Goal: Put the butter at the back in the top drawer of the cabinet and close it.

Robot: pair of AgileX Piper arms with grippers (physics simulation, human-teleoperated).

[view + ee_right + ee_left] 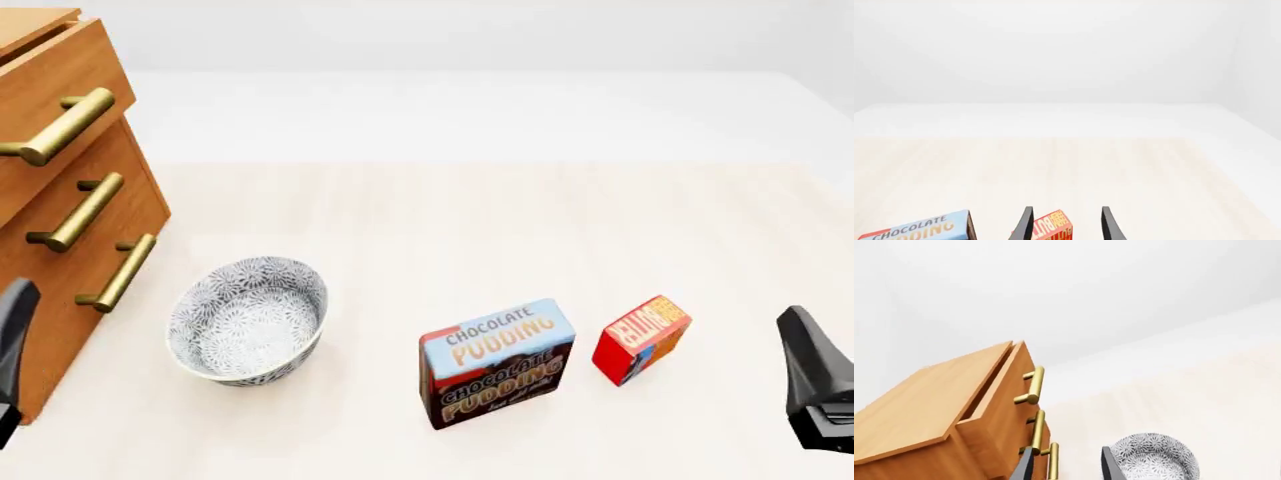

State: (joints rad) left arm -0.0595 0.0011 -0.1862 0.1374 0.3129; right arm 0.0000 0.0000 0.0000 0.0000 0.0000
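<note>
Butter [642, 338] sits beside the pudding box [497, 362] (drawer [47, 95] slightly out), both grippers [1066, 467] [1065, 225] spread and empty.

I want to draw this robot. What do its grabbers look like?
The left gripper and the right gripper each have two thin, flat fingers, dark grey to black, narrowing to pointed tips. From the front, only dark, chunky wedge shapes show at the picture's edges. No cables or markings are visible.
</note>
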